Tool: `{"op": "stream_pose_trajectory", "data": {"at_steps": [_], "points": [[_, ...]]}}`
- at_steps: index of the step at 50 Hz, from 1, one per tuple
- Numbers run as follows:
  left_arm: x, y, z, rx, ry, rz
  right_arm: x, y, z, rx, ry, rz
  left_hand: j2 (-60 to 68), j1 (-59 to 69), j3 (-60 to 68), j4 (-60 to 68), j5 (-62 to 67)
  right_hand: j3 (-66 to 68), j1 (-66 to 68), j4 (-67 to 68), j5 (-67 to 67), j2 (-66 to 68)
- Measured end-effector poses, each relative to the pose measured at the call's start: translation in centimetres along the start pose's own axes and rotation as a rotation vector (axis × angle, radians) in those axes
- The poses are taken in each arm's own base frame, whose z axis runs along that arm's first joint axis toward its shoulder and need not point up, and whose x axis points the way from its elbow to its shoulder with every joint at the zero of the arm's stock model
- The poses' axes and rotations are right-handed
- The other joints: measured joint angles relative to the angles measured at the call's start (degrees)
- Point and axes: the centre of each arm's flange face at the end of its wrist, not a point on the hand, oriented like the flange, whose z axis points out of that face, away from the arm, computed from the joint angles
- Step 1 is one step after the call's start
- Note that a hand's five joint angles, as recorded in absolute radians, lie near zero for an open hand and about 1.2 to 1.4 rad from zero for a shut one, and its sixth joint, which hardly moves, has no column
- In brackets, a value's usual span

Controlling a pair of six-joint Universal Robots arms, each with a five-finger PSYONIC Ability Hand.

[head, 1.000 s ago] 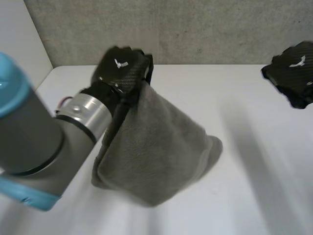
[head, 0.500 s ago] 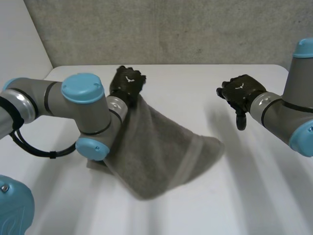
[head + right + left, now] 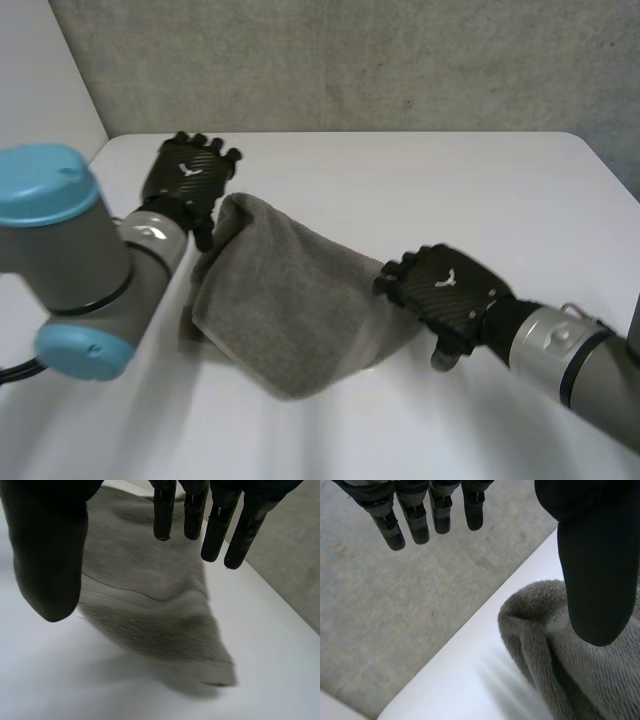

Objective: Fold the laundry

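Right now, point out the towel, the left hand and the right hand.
towel (image 3: 300, 310), head view, middle of the cloth
left hand (image 3: 188, 180), head view, back of the hand
right hand (image 3: 445, 292), head view, back of the hand

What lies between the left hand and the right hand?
The crumpled grey towel: left hand at one end, right hand at the other, seen in the head view.

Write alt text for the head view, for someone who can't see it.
A rumpled grey towel lies on a white table between two black robot hands. The left hand, fingers straight, is at its far end; the right hand is at its near right end.
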Motion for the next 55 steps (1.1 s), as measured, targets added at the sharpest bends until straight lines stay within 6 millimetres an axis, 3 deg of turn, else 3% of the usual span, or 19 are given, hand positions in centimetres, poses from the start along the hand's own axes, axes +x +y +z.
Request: {"op": "stream_pose_trajectory", "data": {"at_steps": [10,22,36,47,55], "points": [[-2.8,2.4,-3.4,-0.096,-0.067,-0.165,-4.7,-0.1,1.1,0.067,-0.116,0.055,4.20,4.17,4.18,4.30,4.49,6.08,5.45,6.09,5.56,6.93],[-1.3,5.1,-5.2,-0.163,0.035,-0.279,-8.0,0.5,4.5,0.070,-0.199,0.126,3.42,3.45,3.43,3.68,3.41,9.94,9.92,9.83,9.22,10.83],[-0.5,5.7,-5.7,-0.102,0.053,-0.321,-8.7,1.7,7.5,0.051,-0.158,0.100,0.29,0.44,0.30,0.53,0.64,14.23,14.06,14.14,13.54,15.03],[-0.6,5.5,-5.9,-0.093,0.049,-0.318,-8.8,2.5,8.3,0.030,-0.139,0.095,0.26,0.37,0.28,0.48,0.61,22.13,22.24,22.06,21.09,23.36],[-0.5,5.6,-6.1,-0.099,0.051,-0.319,-8.6,2.5,8.5,0.028,-0.128,0.089,0.25,0.37,0.28,0.47,0.61,35.54,35.81,35.61,34.60,36.88]]}}
